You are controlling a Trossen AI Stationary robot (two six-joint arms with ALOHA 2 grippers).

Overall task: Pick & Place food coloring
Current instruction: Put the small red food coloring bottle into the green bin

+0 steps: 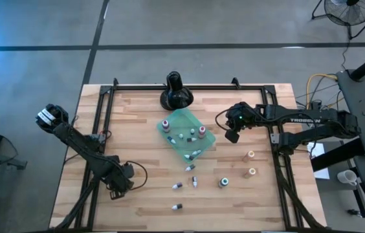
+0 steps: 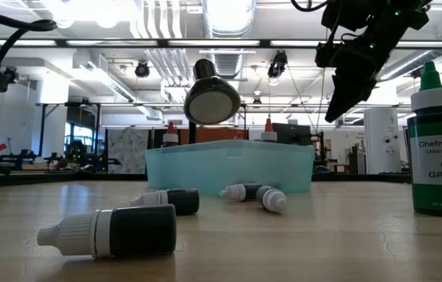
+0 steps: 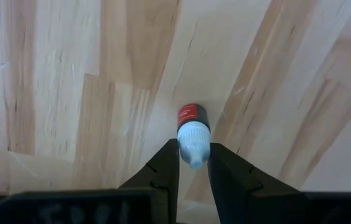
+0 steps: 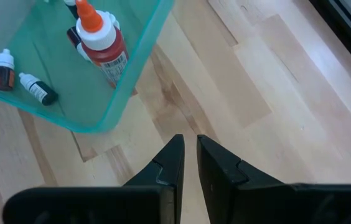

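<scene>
My left gripper [image 1: 119,186] is low over the table's near left part, shut on a small food coloring bottle [image 3: 192,118] with a red label and a white cap. My right gripper [image 1: 232,136] hangs empty and shut above the table, just right of the teal tray [image 1: 203,145]. Several small bottles lie or stand in the tray, among them a red one with an orange cap [image 4: 104,46]. More bottles are scattered on the wood near the front: a green one [image 1: 223,182] stands, two orange ones [image 1: 251,172] stand at the right, and others lie on their sides [image 2: 119,231]. My left gripper pinches the bottle's white cap [image 3: 193,142] between its two fingers [image 3: 166,165], coming from above and pointing down. The bottle stands upright below the fingers, cap up. Whether its base rests on the wood or is lifted clear, I cannot tell.
A black round-based stand [image 1: 175,94] sits at the far edge behind the tray. A black metal frame [image 1: 102,123] runs along the table's left, far and right sides. Bare wood lies between the left gripper and the scattered bottles.
</scene>
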